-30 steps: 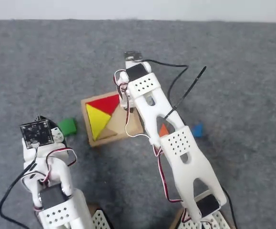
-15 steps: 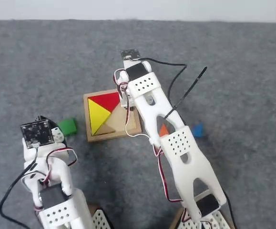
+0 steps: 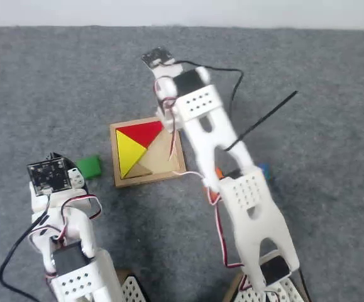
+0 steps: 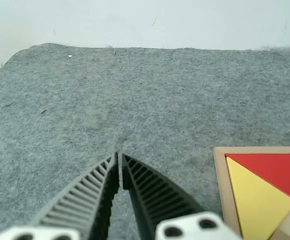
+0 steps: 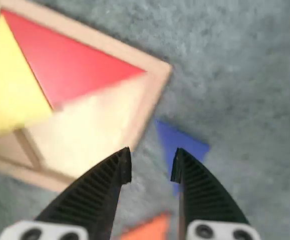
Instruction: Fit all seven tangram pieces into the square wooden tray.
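The left end effector (image 4: 119, 159), pressed together and empty, is held over the counter (image 3: 307, 75). A green piece (image 3: 90, 165) is seen near the wooden tray (image 3: 114, 157), where a red triangle (image 3: 141, 133) and a yellow triangle (image 3: 127, 155) are seated. Farther off, the right end effector (image 5: 151, 162) is spread, empty, above the tray's edge and a blue piece (image 5: 177, 145).

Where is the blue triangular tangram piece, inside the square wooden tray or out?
Out. The blue triangular tangram piece lies on the grey felt just outside the square wooden tray, past its rim.
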`<move>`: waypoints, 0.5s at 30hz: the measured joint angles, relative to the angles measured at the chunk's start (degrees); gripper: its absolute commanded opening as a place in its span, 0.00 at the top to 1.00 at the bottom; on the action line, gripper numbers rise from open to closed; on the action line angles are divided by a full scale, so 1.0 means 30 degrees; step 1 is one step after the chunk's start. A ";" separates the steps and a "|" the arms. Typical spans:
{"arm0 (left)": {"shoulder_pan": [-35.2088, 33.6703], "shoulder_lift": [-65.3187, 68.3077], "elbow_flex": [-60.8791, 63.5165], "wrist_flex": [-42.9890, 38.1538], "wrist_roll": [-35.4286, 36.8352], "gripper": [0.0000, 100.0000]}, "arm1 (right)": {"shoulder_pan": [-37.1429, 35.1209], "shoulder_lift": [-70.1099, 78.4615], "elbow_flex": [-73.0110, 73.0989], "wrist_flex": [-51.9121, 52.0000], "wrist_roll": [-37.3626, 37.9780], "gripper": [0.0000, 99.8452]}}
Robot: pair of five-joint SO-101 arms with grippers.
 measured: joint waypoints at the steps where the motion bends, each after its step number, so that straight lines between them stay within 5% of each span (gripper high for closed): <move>1: 0.0000 0.0000 0.0000 0.0000 0.0000 0.99 | 0.0381 -0.0674 0.0938 0.0000 0.1055 0.85; 8: 0.0000 0.0000 0.0000 0.0000 0.0000 0.99 | 0.1934 -0.2022 0.6212 -0.0908 0.6330 0.65; 15: 0.0000 0.0000 0.0000 0.0000 0.0000 0.99 | 0.1641 -0.0674 0.6300 -0.1758 0.7092 0.66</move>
